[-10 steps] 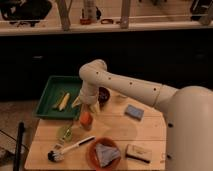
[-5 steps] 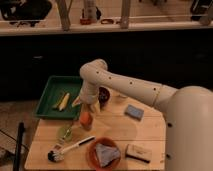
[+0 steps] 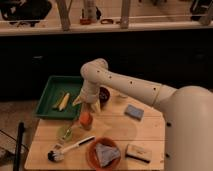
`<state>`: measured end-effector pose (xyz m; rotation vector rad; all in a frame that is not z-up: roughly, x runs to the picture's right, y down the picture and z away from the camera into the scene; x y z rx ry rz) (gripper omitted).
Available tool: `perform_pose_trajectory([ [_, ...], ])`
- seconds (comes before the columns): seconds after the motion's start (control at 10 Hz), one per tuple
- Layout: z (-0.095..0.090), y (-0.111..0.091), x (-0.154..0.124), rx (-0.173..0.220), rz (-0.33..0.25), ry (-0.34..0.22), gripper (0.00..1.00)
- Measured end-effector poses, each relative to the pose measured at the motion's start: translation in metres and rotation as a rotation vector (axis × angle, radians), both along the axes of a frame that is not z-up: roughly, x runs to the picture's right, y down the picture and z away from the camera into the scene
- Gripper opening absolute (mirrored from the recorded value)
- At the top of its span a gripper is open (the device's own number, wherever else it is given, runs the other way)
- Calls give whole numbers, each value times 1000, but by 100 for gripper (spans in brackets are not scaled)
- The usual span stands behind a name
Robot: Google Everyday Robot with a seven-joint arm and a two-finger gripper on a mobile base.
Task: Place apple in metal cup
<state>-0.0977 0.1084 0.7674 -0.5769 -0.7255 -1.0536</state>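
The apple (image 3: pixel 86 117), a small orange-red ball, is on the wooden table (image 3: pixel 120 131) left of centre. A short greyish shape right under it may be the metal cup (image 3: pixel 86 126); the apple seems to rest on its top, and most of the cup is hidden. My gripper (image 3: pixel 93 105) hangs just above and slightly right of the apple, at the end of the white arm (image 3: pixel 125 85) reaching in from the right. It holds nothing that I can see.
A dark bowl (image 3: pixel 104 93) stands right behind the gripper. A green tray (image 3: pixel 50 102) with yellow items lies at back left. A green object (image 3: pixel 65 133), a brush (image 3: pixel 70 149), an orange plate (image 3: pixel 92 156) with a grey cloth, a tan block (image 3: pixel 137 152) and a blue sponge (image 3: pixel 134 111) lie around.
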Motion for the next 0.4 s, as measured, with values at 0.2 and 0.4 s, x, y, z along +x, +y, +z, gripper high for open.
perform_pose_trajectory([
  [0.2, 1, -1, -1, -1, -8, 11, 80],
  [0.4, 2, -1, 1, -2, -8, 17, 80],
])
